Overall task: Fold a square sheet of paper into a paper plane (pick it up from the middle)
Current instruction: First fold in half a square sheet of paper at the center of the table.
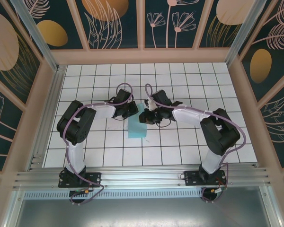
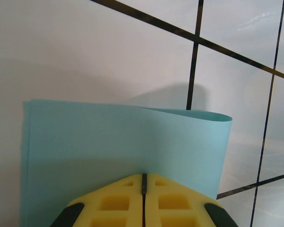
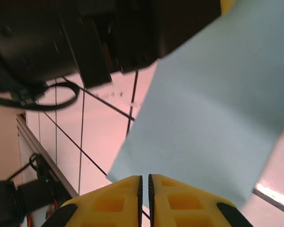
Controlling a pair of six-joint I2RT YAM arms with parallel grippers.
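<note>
The thin light turquoise square sheet of paper (image 1: 136, 128), folded into a strip running near-to-far at mid-table, is pressed down near its far end by the closed left gripper (image 2: 143, 177), while the right gripper (image 3: 145, 178), fingers together, hovers above it.

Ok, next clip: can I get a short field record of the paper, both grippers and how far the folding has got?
paper: square sheet of paper, light turquoise, bent over on itself, bend rounded rather than creased
left gripper: shut, pressing on top of the sheet
right gripper: jaws together above the sheet; nothing between them
place: middle of the table, between the two arms
plane: no dart shape yet
</note>
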